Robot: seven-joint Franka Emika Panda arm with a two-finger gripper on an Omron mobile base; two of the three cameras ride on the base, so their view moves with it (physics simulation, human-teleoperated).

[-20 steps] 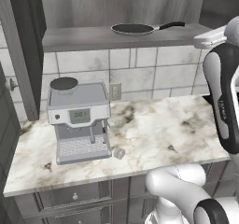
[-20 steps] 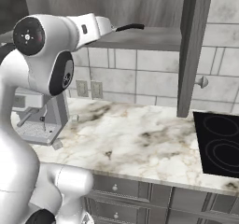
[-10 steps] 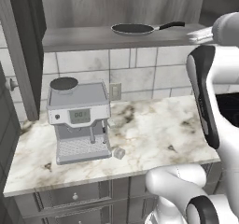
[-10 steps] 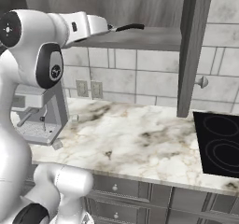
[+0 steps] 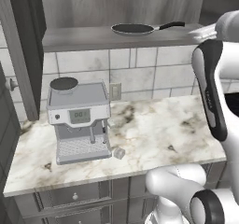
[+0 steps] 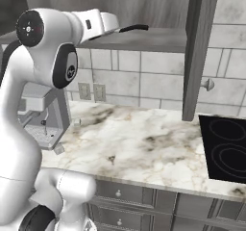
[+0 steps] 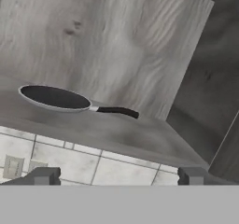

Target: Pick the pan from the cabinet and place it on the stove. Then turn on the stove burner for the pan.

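Now the arm has swung closer to the open cabinet (image 5: pixel 116 8) than it was a moment ago. In the left base view its big white elbow has slid further in from the right side. The pan (image 5: pixel 134 29) has not moved. It sits flat on the cabinet shelf, up above the coffee machine (image 5: pixel 80 120), with its long black handle (image 5: pixel 171 25) pointing to the right, toward the hand.

In the hand view the gripper (image 7: pixel 119 176) has its two fingers spread wide apart, and nothing is between them. The pan (image 7: pixel 53 98) lies ahead of it, well apart, not touched yet.

So the hand is lining up on the pan. I think it needs to reach in more before it can grab the handle. The stove (image 6: pixel 226 148) waits on the counter (image 6: pixel 144 148) to the right, with no pan on it.
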